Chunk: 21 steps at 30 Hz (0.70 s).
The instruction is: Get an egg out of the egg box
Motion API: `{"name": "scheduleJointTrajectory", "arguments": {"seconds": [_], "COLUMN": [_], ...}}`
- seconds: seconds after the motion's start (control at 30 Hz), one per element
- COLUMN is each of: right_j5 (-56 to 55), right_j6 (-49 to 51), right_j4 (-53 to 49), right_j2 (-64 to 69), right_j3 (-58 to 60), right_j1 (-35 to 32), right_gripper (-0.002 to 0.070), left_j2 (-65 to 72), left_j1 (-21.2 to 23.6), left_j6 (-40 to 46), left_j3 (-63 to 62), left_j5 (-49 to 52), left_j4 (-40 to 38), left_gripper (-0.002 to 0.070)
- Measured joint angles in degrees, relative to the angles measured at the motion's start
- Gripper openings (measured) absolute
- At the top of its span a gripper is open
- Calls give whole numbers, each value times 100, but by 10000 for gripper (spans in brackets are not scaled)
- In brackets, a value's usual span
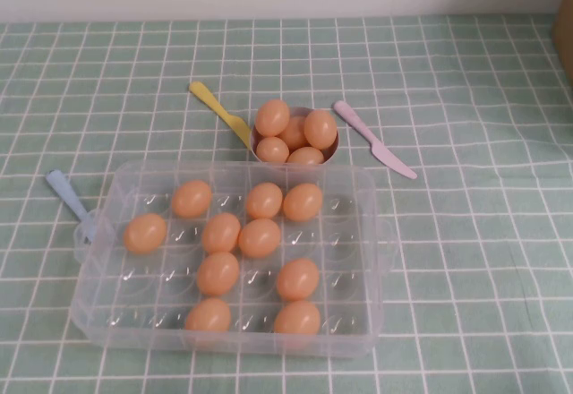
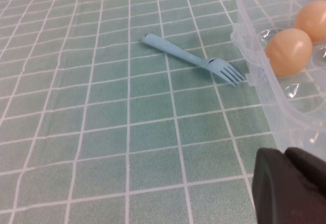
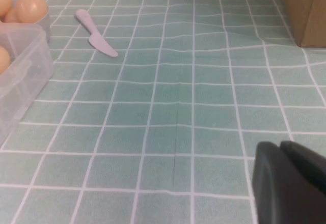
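The egg box [image 1: 376, 233], a clear plastic tray with round dimples, lies at the middle of the green checked cloth and holds several orange-tan eggs, such as the egg [image 1: 260, 237] near its middle. Neither arm shows in the high view. In the left wrist view my left gripper [image 2: 285, 155] hovers shut and holding nothing beside the box's left wall [image 2: 265, 81], with an egg [image 2: 288, 51] visible inside. My right gripper [image 3: 280, 145] is shut and holding nothing over bare cloth to the right of the box [image 3: 25, 76].
A small bowl [image 1: 333, 150] piled with several eggs stands just behind the box. A yellow utensil [image 1: 219, 112] and a pink knife [image 1: 376, 141] flank the bowl. A blue fork [image 1: 67, 195] lies by the box's left edge. A brown cardboard box [image 3: 305, 10] stands far right.
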Motion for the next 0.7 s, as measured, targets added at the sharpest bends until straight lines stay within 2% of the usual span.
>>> {"name": "scheduleJointTrajectory", "arguments": {"seconds": [0.37, 0.7], "right_j5": [-34, -666], "right_j6": [0, 0], "right_j4": [673, 2467], "right_j2": [0, 0], "right_j3": [0, 0], "right_j1": [0, 0], "right_gripper": [-17, -17], "left_j2": [0, 0], "left_j1": [0, 0], "left_j6": [0, 0], "left_j3": [0, 0], "left_j5": [0, 0], "left_j4": [0, 0], "left_gripper": [-3, -3]}}
